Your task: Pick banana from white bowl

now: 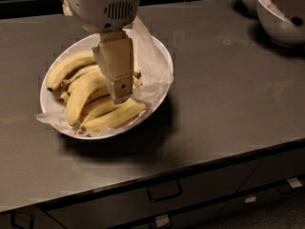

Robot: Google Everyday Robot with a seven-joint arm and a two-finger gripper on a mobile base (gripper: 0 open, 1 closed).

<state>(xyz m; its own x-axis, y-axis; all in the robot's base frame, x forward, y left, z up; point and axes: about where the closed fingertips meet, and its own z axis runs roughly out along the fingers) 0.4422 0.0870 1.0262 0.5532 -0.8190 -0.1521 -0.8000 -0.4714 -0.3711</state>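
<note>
The white bowl (159,51) is wide and shallow, lined with crumpled translucent paper, and sits on the dark counter at the left. It holds several bananas. The banana (66,69), thick, curved and pale yellow with a green tinge and a dark tip, lies along the bowl's far left side. Slimmer yellow bananas (112,118) lie nearer the front. My gripper (121,97) hangs down from the white wrist housing over the middle of the bowl. Its tip is well above the bananas, to the right of the pale one.
Two deeper white bowls (281,20) stand at the far right back of the counter. The counter's front edge runs below the bowl, with drawers and a handle (164,192) underneath.
</note>
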